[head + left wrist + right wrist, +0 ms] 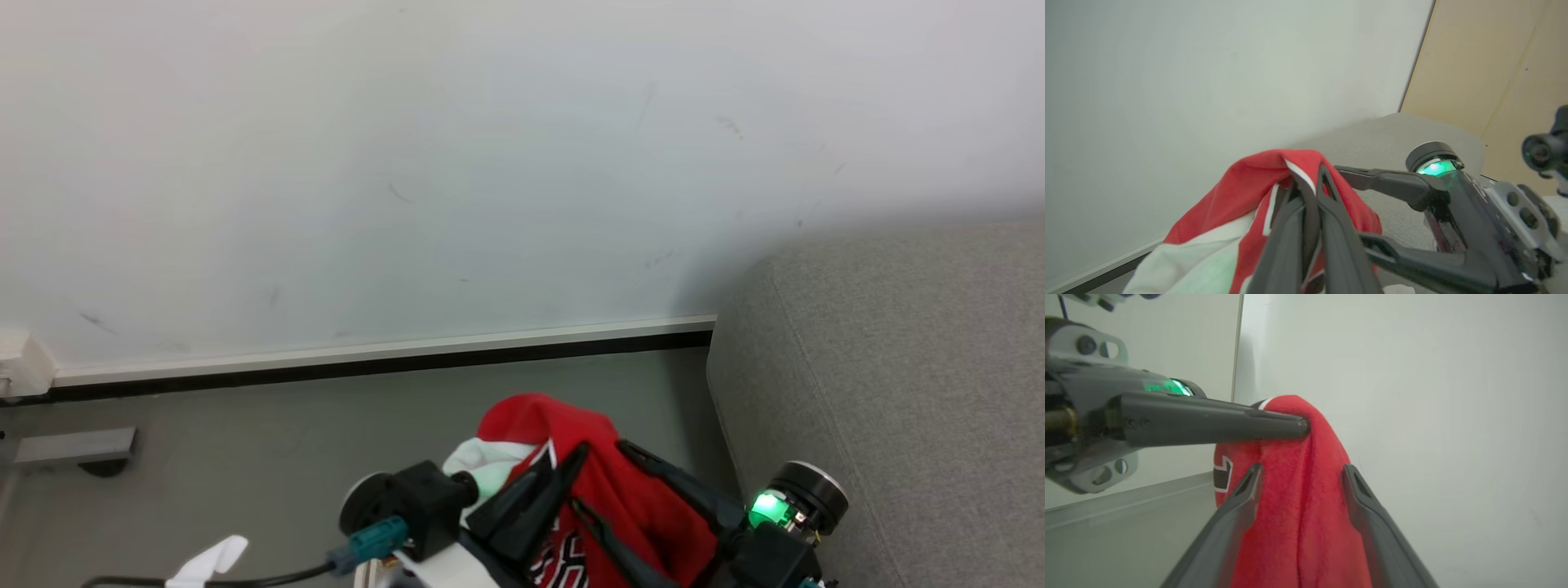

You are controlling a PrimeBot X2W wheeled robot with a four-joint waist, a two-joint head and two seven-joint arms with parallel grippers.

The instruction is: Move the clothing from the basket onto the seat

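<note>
My left pincer (1309, 179) is squeezed tight on the clothing (543, 420), which is soft, fuzzy red cloth with a white part and thin white stripes. It hangs in a bunch up over the smooth grey floor (326, 425), right beside the seat (898, 367) but not on it. The seat is pale grey woven cloth with round edges. My right pincer (1303, 469) is spread wide, one long dark finger on each side of the red cloth. Black-and-white marks show low down; I can't read them.
</note>
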